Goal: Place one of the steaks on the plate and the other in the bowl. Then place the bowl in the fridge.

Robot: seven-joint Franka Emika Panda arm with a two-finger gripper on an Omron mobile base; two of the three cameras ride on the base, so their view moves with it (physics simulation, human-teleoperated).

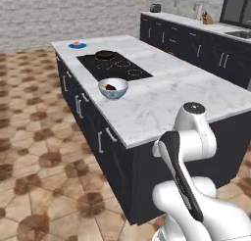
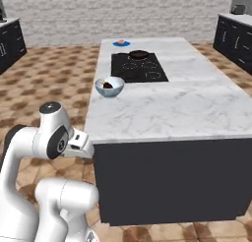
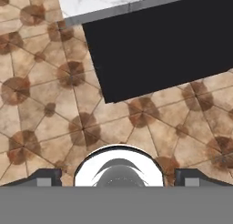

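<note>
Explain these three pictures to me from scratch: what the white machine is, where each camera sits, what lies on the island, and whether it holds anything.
The white machine is a robot arm on a base that drives, in a rendered kitchen. Two pictures come from cameras on that base, one behind the arm on each side, both looking over the marble island. The third comes from a camera on the hand, aimed down at the tiled floor and the island's dark end. On the island: a pale bowl with a dark steak inside, a black cooktop with a skillet, and a blue plate holding something small and reddish. The pincer is open and holds nothing.
</note>
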